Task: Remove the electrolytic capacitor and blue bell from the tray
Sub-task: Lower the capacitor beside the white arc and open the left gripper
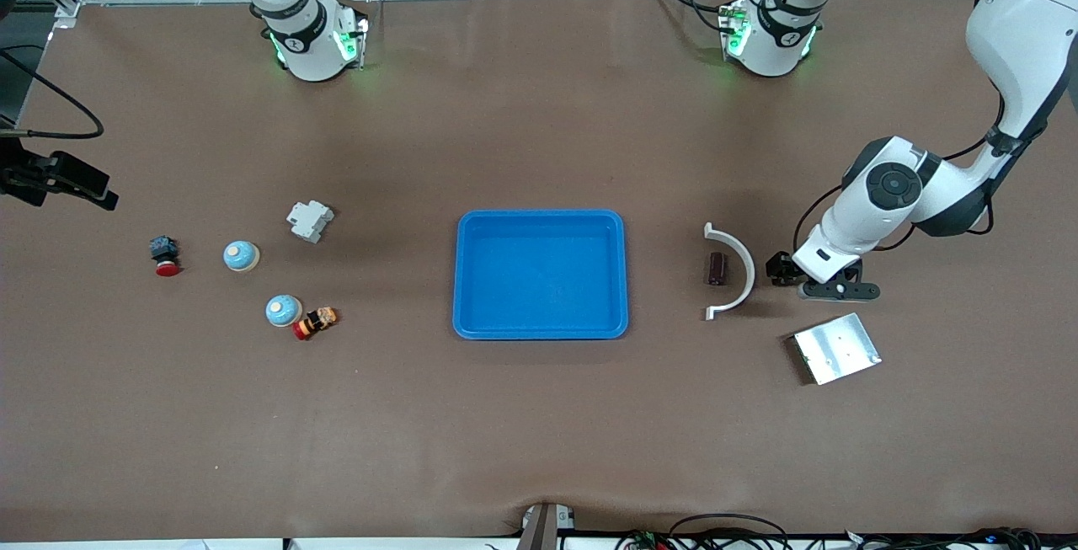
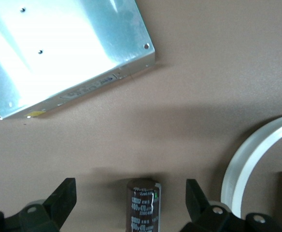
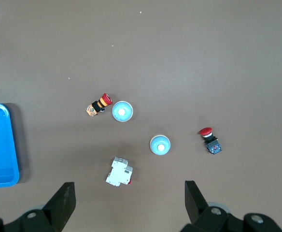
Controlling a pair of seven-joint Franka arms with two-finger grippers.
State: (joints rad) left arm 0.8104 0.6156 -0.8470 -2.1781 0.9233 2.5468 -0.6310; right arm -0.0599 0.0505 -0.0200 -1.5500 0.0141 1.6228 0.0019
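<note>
A dark capacitor (image 2: 143, 205) with white print sits between the fingers of my left gripper (image 2: 131, 187), with a gap on each side. That gripper (image 1: 783, 270) is open and low over the table at the left arm's end, beside a white curved piece (image 1: 734, 272). Two blue-and-white bells (image 1: 241, 256) (image 1: 284, 311) stand at the right arm's end, and both bells (image 3: 160, 145) (image 3: 122, 111) show in the right wrist view. My right gripper (image 3: 129, 189) hangs open and empty high above them.
A blue tray (image 1: 541, 274) lies mid-table. Another dark cylinder (image 1: 717, 268) rests inside the white curve. A metal plate (image 1: 835, 349) lies nearer the front camera than the left gripper. Near the bells are a white breaker (image 1: 310, 221), a red push button (image 1: 165, 257) and an orange-red switch (image 1: 316, 322).
</note>
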